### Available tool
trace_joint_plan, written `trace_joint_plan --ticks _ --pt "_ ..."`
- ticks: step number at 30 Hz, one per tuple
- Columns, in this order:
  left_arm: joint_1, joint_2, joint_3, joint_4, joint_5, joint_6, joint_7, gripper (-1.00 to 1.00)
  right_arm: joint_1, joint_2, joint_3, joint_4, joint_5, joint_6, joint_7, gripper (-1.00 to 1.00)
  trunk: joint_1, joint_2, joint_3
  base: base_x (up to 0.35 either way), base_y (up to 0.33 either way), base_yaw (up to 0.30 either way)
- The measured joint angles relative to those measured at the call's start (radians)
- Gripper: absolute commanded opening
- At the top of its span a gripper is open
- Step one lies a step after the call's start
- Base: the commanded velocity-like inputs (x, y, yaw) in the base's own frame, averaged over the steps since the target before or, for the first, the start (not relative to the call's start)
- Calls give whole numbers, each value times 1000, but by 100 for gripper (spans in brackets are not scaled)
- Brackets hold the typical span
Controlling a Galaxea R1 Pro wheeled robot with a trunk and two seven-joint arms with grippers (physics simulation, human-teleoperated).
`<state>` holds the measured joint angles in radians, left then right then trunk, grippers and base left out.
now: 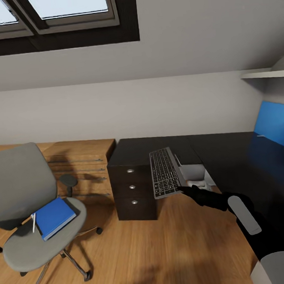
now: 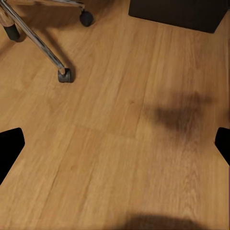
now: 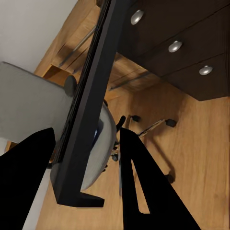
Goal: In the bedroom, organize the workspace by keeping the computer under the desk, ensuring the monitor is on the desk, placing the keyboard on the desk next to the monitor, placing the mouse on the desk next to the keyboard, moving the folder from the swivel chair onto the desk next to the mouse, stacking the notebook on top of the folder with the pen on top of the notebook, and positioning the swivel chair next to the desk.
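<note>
We are looking at the desk [image 1: 229, 151], its black top running from the dark drawer unit [image 1: 132, 190] toward the blue back panel. Left of it the swivel chair [image 1: 17, 187] is standing on the wood floor [image 2: 115, 143], well apart from the desk, and it is carrying the blue folder [image 1: 54, 216] on its seat, with the pen [image 1: 34, 222] lying at the folder's left edge. Our right gripper [image 3: 86, 158] is clamping the keyboard [image 1: 164, 172] by its near end, lifting it tilted above the drawer unit's edge. Our left gripper [image 2: 115, 143] (fingertips spread wide) is hanging over bare floor, gripping nothing.
</note>
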<state>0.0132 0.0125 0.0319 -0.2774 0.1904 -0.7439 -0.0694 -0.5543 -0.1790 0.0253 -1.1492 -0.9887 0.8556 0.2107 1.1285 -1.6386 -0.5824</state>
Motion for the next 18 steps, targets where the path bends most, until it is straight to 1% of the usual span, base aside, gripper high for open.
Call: trace_joint_plan --ticks 14,18 --pt "0 0 0 0 1 0 0 100 0 0 0 0 4 -1 1 -100 0 0 0 -2 0 -239" --pt "0 0 0 0 1 0 0 100 0 1 0 0 4 -2 1 -100 0 0 0 -93 -15 -138"
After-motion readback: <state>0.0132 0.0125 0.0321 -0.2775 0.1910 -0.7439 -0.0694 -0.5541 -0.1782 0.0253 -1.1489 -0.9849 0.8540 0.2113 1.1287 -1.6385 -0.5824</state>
